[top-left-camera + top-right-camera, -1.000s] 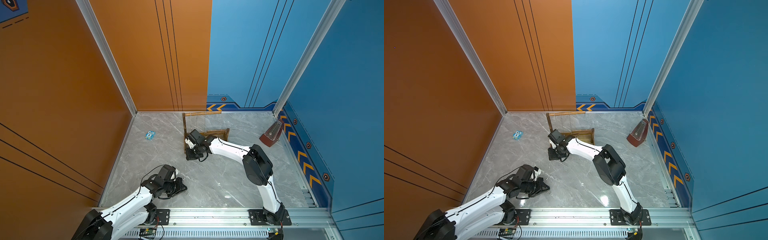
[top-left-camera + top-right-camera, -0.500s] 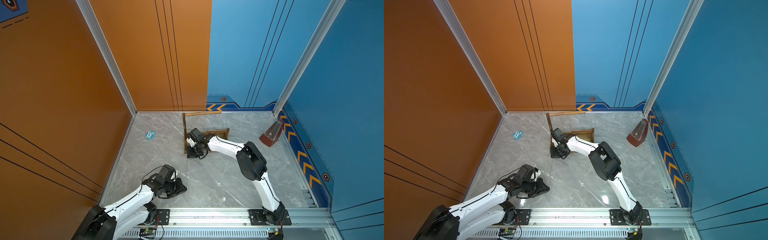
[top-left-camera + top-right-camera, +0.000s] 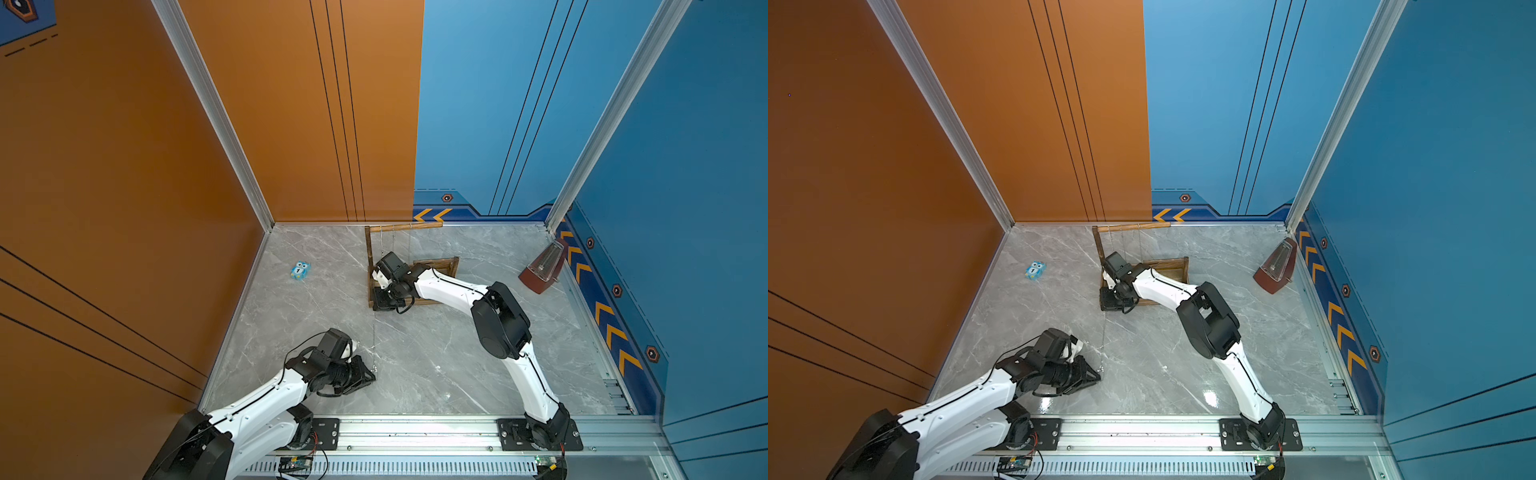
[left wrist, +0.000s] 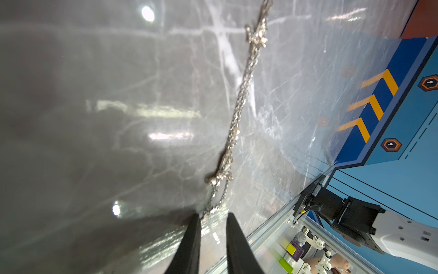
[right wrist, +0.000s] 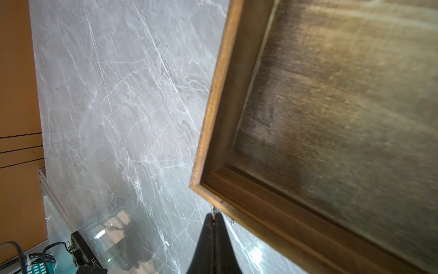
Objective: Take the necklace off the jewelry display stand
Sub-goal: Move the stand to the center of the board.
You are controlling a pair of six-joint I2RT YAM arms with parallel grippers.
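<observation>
The necklace is off the stand and lies stretched in a thin line on the floor, well clear of the rod. It runs from the tray's near corner down to the left claw.

The left claw sits low over the floor, jaws narrowly parted. The chain's end lies loose just in front of the gap, so nothing is gripped there. The right claw is pressed shut just beside the tray's corner. A silver link pokes out at its tips, so it seems to pinch the chain's other end.

I judge the task to be at the laying-down step, with the lift off the rod done. The next move calls for the right claw to part its jaws. Both arms should then rise straight up, so neither drags the chain or snags it on the tray.

In both top views three fine strands hang from the rod. I cannot tell whether they are another chain.
</observation>
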